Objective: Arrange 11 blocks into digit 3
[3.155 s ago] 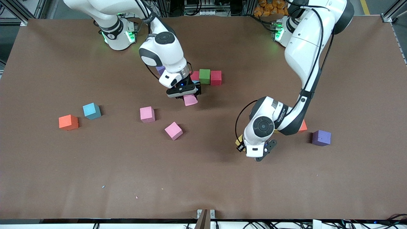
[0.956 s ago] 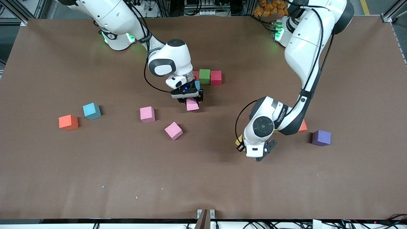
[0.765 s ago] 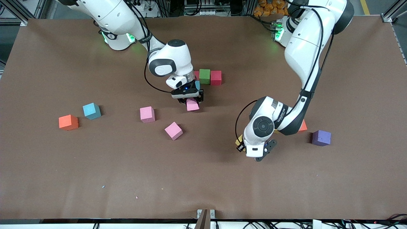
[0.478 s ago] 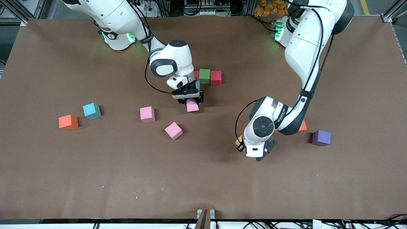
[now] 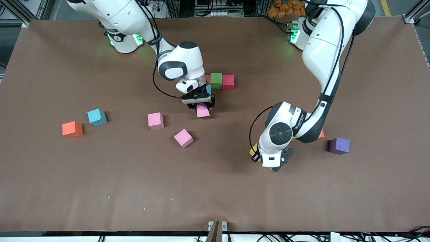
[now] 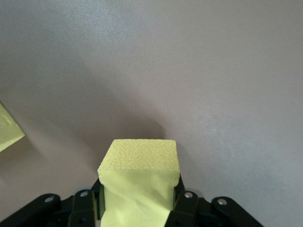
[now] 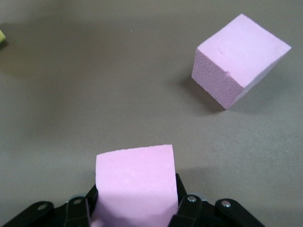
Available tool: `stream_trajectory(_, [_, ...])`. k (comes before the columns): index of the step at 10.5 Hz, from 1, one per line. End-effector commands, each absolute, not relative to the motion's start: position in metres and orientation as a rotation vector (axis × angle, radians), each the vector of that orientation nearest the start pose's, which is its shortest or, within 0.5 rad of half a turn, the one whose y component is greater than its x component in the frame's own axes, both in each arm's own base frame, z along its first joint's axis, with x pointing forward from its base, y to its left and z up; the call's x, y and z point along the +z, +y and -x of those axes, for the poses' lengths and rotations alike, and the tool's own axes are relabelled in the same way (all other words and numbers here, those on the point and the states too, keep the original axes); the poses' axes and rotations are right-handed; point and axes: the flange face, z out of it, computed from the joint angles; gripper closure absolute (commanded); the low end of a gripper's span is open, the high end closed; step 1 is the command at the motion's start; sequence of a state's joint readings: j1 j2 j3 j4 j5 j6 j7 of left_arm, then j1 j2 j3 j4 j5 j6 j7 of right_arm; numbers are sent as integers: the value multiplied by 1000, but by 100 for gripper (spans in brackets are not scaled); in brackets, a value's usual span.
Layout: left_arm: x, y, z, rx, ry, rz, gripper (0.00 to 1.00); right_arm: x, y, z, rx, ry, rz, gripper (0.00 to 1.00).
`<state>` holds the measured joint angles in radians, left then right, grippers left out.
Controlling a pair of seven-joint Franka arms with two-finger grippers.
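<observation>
My right gripper (image 5: pixel 201 106) (image 7: pixel 135 201) is shut on a pink block (image 5: pixel 203 111) (image 7: pixel 135 182), low over the table beside a short row of blocks: a partly hidden light blue one (image 5: pixel 208 89), a green one (image 5: pixel 216 80) and a red one (image 5: pixel 228 82). My left gripper (image 5: pixel 274 162) (image 6: pixel 137 201) is shut on a yellow block (image 6: pixel 138 175), over bare table toward the left arm's end. A second yellow block (image 6: pixel 7 131) lies close by it. Two loose pink blocks (image 5: pixel 156 121) (image 5: pixel 183 138) (image 7: pixel 239 59) lie nearer the front camera than the row.
A light blue block (image 5: pixel 96 117) and an orange block (image 5: pixel 72 129) sit toward the right arm's end. A purple block (image 5: pixel 339 145) and a mostly hidden orange block (image 5: pixel 321 135) sit beside the left arm's forearm.
The right gripper has carried its pink block a little nearer the front camera and has held almost still over the last second. The left hand has shifted slightly, covering more of the orange block.
</observation>
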<state>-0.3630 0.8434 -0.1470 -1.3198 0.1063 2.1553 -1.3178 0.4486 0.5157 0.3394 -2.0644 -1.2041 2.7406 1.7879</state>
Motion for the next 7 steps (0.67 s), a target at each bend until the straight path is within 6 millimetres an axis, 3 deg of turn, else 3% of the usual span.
stream_trajectory(1, [284, -338, -655, 14, -1303, 2852, 100, 208, 437, -376, -708, -7, 2953, 100])
stream_trajectory(2, [307, -338, -651, 32, -1315, 2840, 100, 207, 438, -374, -706, -12, 2954, 100])
stream_trajectory(4, [332, -343, -643, 40, -1298, 2834, 100, 205, 440, -371, -701, -16, 2954, 100])
stream_trajectory(5, [336, -337, -646, 35, -1303, 2835, 100, 204, 440, -371, -696, -17, 2954, 100])
stream_trajectory(7, [322, -336, -647, 48, -1286, 2830, 100, 203, 442, -370, -695, -21, 2953, 100])
